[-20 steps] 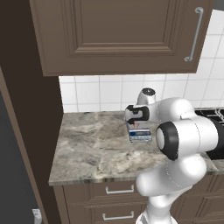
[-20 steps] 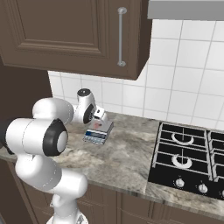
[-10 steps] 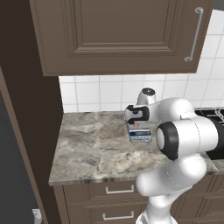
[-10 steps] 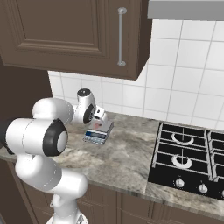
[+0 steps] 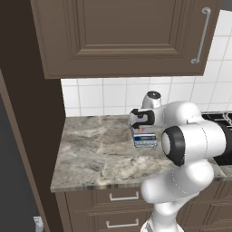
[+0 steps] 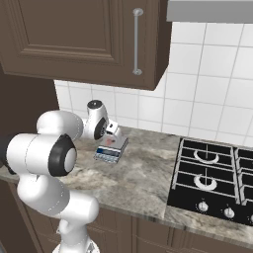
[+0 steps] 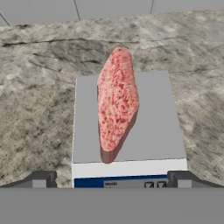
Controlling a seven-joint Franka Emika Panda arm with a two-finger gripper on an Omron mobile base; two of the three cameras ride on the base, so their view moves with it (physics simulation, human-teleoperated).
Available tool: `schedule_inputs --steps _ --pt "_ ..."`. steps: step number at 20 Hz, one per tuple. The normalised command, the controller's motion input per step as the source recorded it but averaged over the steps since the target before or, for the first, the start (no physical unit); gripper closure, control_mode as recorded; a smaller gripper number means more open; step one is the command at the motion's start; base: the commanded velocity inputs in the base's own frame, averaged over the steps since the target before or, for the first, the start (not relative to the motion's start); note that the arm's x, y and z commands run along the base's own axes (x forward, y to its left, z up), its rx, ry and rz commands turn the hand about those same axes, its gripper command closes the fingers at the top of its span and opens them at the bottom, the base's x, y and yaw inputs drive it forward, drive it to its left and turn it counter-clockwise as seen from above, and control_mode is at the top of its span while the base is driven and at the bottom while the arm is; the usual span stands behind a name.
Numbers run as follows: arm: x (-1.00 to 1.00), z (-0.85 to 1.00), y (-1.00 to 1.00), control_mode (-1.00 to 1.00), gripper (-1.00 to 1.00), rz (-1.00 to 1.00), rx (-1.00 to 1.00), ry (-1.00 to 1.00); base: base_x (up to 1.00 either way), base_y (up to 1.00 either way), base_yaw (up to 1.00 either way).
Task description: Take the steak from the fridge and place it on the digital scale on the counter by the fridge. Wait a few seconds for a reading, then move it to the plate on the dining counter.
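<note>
While the steak (image 7: 117, 101) lies lengthwise on the scale (image 7: 153, 127) atop the marbled surface (image 5: 95, 149), the fingers (image 7: 39, 180) hover spread just above, gripping nothing.

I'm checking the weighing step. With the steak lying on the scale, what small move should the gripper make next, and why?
Probably hold still above the scale a moment. The steak lies free on its platform, the gripper open with fingertips to either side, nothing gripped. Then it could lower to grasp the steak for the plate.

Steak (image 6: 109, 143) on digital scale (image 6: 110, 150) — claw (image 6: 113, 130) above.
</note>
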Motion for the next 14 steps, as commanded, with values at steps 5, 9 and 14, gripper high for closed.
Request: schedule_inputs --steps 5,9,14 --pt "0.00 0.00 0.00 -1.00 -1.00 0.00 0.00 0.00 0.00 0.00 0.00" --pt "0.00 0.00 0.00 -1.00 -1.00 0.00 0.00 0.00 0.00 0.00 0.00" --pt "0.00 0.00 0.00 -1.00 -1.00 0.00 0.00 0.00 0.00 0.00 0.00"
